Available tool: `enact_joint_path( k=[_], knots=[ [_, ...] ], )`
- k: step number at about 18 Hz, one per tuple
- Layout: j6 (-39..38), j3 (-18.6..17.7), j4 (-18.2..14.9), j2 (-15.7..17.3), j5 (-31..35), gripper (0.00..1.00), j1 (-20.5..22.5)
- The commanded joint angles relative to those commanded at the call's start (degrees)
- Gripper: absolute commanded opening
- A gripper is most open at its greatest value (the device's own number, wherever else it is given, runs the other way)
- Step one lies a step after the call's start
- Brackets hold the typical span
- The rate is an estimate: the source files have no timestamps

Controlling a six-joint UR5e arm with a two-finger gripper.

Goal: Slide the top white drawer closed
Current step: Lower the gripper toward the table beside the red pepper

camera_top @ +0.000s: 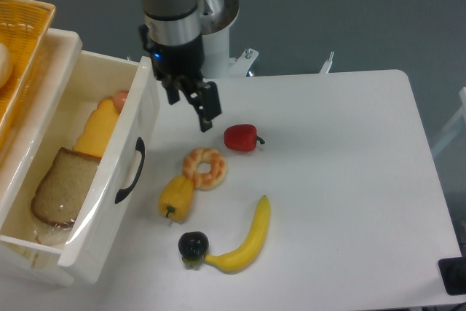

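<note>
Lying nearest at 6 o'clock: curved smooth banana [247, 242], dark plum [193, 245]. Top white drawer [109, 202] at 9 o'clock, pulled out, glossy plastic, black handle [131, 171], bread slice [62, 187] inside. Gripper [191, 103] at 12 o'clock beside drawer front, likely positioned to push; fingers spread open.

A robot lab: toy food on a bare white table [342, 180], grey floor [328, 12] behind.
</note>
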Motion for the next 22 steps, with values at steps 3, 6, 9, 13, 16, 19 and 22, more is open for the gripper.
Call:
enact_joint_path(
  k=[3,6,9,13,16,19,22],
  knots=[
    [-0.09,0.26,-0.09,-0.09,-0.09,1.0,2.11],
    [-0.17,0.44,0.0,-1.14,0.09,1.0,2.91],
    [-2.97,1.4,0.53,-3.69,0.35,1.0,3.35],
    [-8.78,2.02,2.9,-6.5,0.35,1.0,3.96],
    [-14.74,2.11,3.25,-8.61,0.44,1.0,3.96],
    [-22.65,2.89,3.95,-11.42,0.96,1.0,3.96],
    [-32.58,4.22,4.22,-14.5,1.84,1.0,3.88]
  ],
)
